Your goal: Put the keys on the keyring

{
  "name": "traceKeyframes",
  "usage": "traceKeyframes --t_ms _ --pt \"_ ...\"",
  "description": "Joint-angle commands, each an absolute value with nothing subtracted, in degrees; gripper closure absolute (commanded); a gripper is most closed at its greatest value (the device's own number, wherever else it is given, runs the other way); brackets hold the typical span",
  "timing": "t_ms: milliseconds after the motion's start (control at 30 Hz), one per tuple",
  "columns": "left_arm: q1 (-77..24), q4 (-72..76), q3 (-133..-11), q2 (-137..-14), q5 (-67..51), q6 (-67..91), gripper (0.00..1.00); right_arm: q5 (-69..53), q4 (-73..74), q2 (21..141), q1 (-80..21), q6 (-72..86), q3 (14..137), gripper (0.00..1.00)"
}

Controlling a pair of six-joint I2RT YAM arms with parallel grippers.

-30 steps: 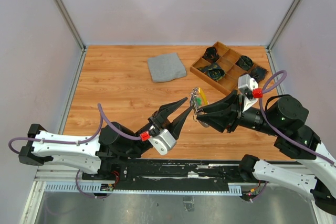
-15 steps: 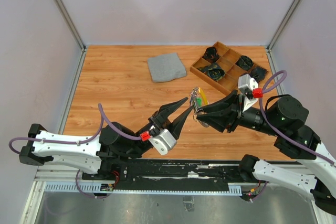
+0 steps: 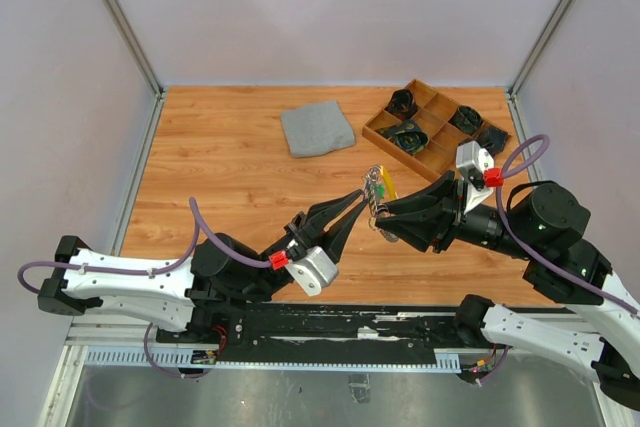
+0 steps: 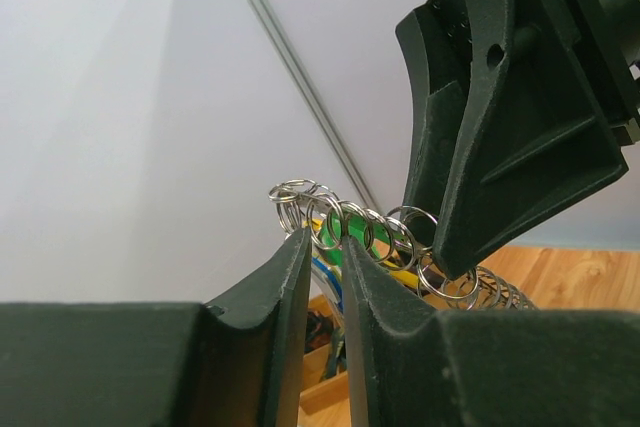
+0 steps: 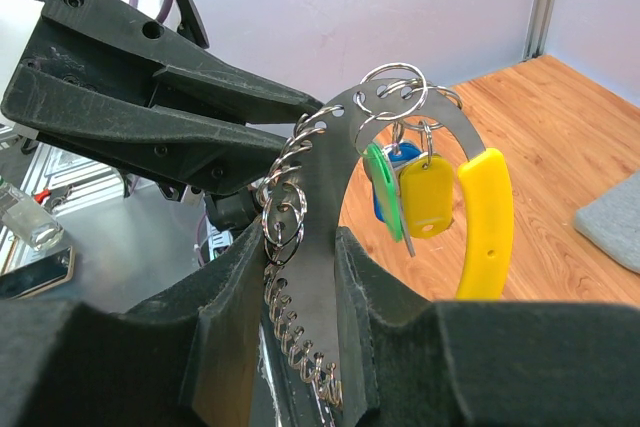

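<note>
Top external view: both black arms met in the air above the near middle of a wood-grain tabletop (image 3: 220, 167).
Left arm: it lay low from the near-left corner, with the forearm angled up and to the right.
Left gripper (image 3: 360, 197) (image 4: 322, 239): the black fingers stood a narrow slit apart with small split rings between the tips. Whether they pinched them could not be told.
Keyring (image 3: 377, 187) (image 4: 350, 219) (image 5: 325, 207): the curved silvery metal keyring, with a yellow plastic end and a row of small rings, hung between the two grippers, clear of the table.
Keys (image 5: 420, 197): the small keys with green, blue and yellow plastic heads hung from rings at the top of the arc.
Right gripper (image 3: 385, 212) (image 5: 298, 257): its fingers were clamped on the keyring's flat band.
Right arm: the elbow was raised at the right and the forearm pointed left.
Far side: a folded grey cloth (image 3: 317, 130) lay to the left of a wooden divided tray (image 3: 395, 152).
</note>
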State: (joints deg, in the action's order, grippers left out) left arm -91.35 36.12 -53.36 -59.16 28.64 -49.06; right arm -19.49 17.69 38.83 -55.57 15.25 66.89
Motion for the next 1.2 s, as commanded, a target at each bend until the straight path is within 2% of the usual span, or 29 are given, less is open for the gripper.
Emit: traceKeyframes --t_ms 0,567,1167 --pt "-91.8 39.3 -54.6 -58.7 29.2 -49.3 0.76 -20.2 14.2 38.1 -54.8 16.0 66.5 0.94" --pt "-92.1 40.7 -53.9 -57.9 27.6 -49.4 0.78 -20.4 14.0 38.6 -54.8 15.9 66.2 0.93" --pt "-92.2 41.7 -54.2 -59.3 28.5 -51.0 0.72 -21.1 13.3 38.7 -54.8 16.3 65.9 0.93"
